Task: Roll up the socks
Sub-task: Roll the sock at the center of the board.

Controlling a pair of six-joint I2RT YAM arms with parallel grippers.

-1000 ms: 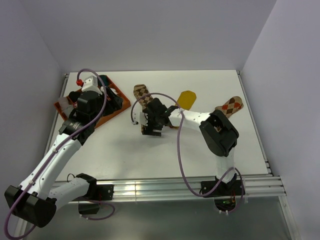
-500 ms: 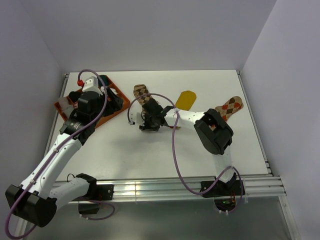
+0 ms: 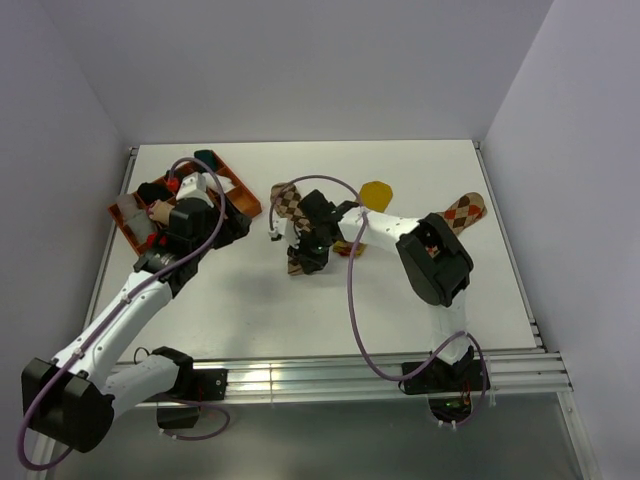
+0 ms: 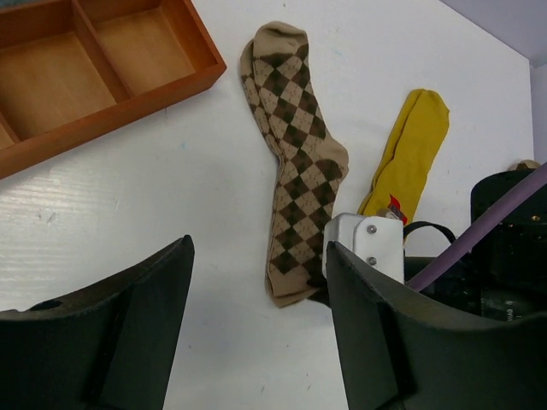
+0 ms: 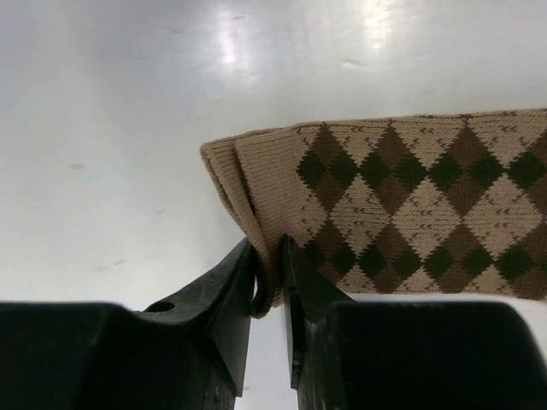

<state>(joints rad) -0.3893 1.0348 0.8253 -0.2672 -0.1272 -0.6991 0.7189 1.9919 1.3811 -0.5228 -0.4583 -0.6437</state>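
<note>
The brown-and-cream argyle sock (image 3: 288, 203) (image 4: 295, 171) lies long and flat left of the table's middle. My right gripper (image 3: 305, 258) (image 5: 269, 273) is shut on the edge of its near plain tan end (image 5: 248, 179), the knit folded between the two fingers. My left gripper (image 3: 228, 222) (image 4: 256, 256) stands open over bare table just left of that same end, nothing between its fingers. The mustard yellow sock (image 3: 376, 192) (image 4: 410, 149) lies right of the argyle one. An orange-brown-cream argyle sock (image 3: 462, 210) pokes out past the right arm.
An orange wooden tray (image 3: 243, 203) (image 4: 128, 98) with compartments sits at the far left, with a red bundle (image 3: 172, 184) and dark ones inside. The right arm's white wrist (image 4: 363, 243) and purple cable (image 4: 479, 235) lie close to the left gripper. Walls border the table.
My right gripper has shut on the argyle sock's near end. My left arm has come down lower.
</note>
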